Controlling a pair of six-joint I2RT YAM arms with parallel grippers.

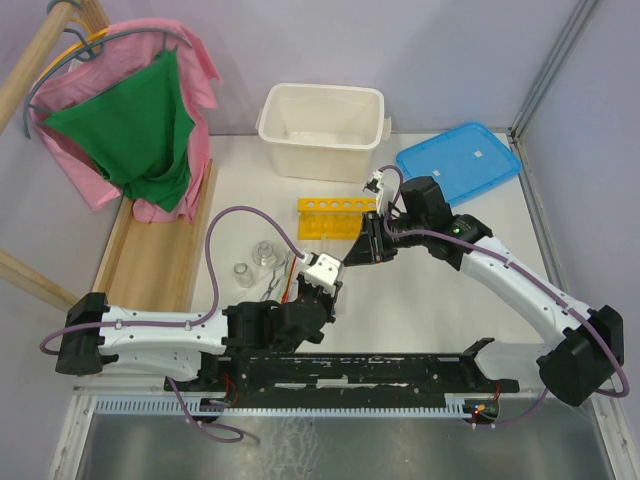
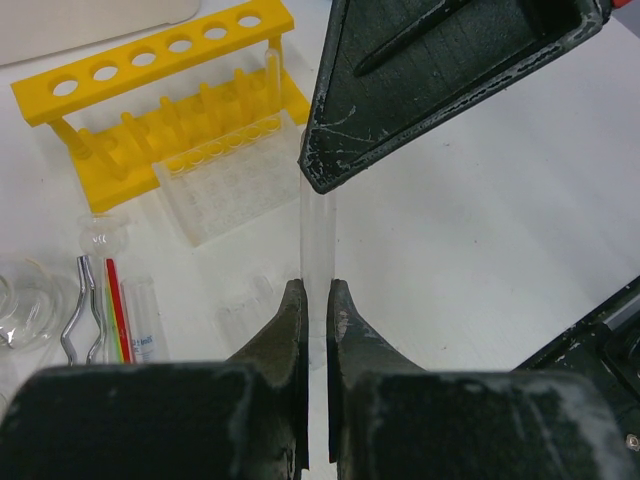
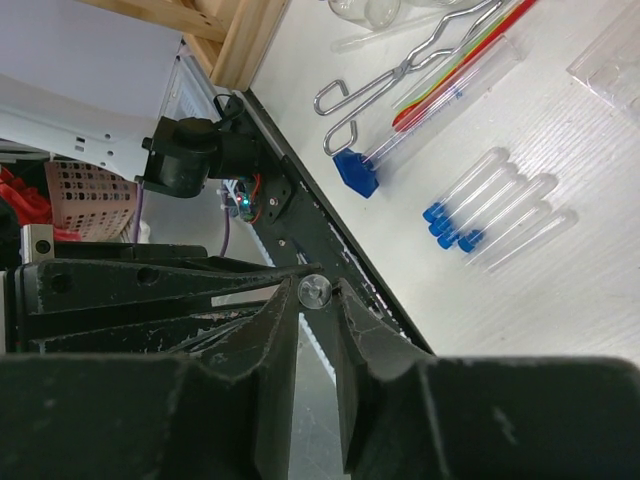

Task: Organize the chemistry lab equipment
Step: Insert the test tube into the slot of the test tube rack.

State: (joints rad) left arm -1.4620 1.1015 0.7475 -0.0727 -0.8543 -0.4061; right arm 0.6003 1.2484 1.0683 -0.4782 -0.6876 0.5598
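The two hands meet over the middle of the tabletop [image 1: 440,310], a little in front of the rack. The left hand [image 2: 318,300] is closed narrow on a clear tube [image 2: 318,235] and grips its lower part. The tube stands up from the fingers and is off the tabletop. The right hand [image 3: 318,300] comes from the other side to the upper end of the same tube. In the right wrist view its fingers are narrow, one at each side of the tube's round end, and they seem to grip it.

Just to the left of the hands, the metal tongs [image 2: 80,315] lie flat, and the thin red rod [image 2: 112,300] lies beside them together with some yellow and green ones. Several small tubes with blue caps [image 3: 480,205] lie side by side near them. Two small glass flasks [image 1: 262,252] stand a bit further to the left.

Behind the hands stands the yellow rack [image 1: 338,215]; the holes that show are empty. A clear ridged plastic piece [image 2: 235,170] leans on its front side.

Further back stands the white tub [image 1: 270,125], and the blue lid [image 1: 460,160] lies flat to its right.
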